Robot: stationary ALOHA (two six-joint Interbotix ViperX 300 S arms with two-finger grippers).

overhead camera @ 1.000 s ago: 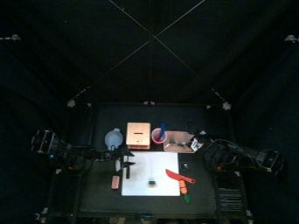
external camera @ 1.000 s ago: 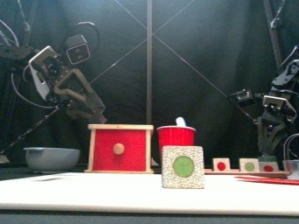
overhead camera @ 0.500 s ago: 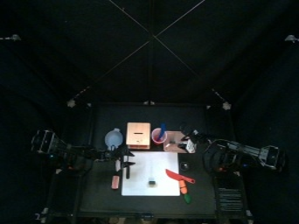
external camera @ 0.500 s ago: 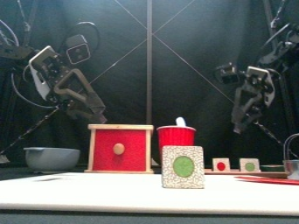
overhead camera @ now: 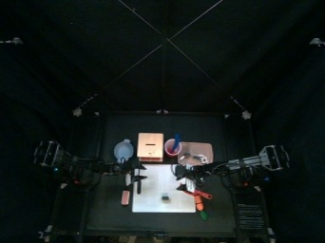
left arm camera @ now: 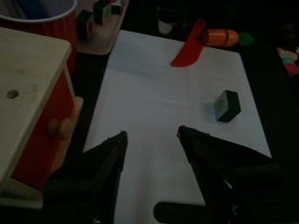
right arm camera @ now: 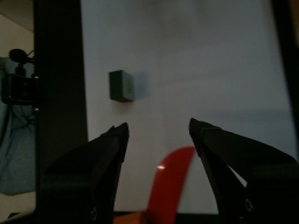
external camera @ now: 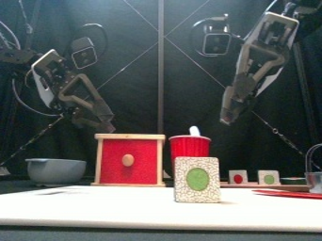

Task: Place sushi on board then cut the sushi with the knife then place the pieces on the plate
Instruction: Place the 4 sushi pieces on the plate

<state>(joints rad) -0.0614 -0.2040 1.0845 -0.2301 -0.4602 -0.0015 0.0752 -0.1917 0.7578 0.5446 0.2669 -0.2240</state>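
the black table [overhead camera: 102, 190] sits closed in by black curtains at the back and sides. a white cutting board [overhead camera: 159, 182] lies flat on its front half. one sushi piece [external camera: 197, 180] stands upright on the board near the front edge, its green round face in a speckled pale rim turned to the front. nothing touches it.

a red knife [overhead camera: 193, 193] lies flat on the board's right part, well apart from the piece. an orange and green toy [left arm camera: 219, 37] lies close by the knife's end.

along the back of the table, from left to right, stand a blue-grey bowl [external camera: 56, 169], a wooden box [external camera: 130, 160] with a red drawer front, a red cup [external camera: 191, 148] and a pink tray [overhead camera: 200, 151]. two more sushi pieces [external camera: 238, 176] stand side by side at the tray, one with a red face and one with a green face.

the left gripper [left arm camera: 152, 136] hangs over the board's left part. its jaws are spread wide and there is only bare board between them. the right gripper [right arm camera: 158, 127] hangs high over the board's right part, jaws likewise parted and empty. the red knife lies on the board below them, and the single piece lies further off.
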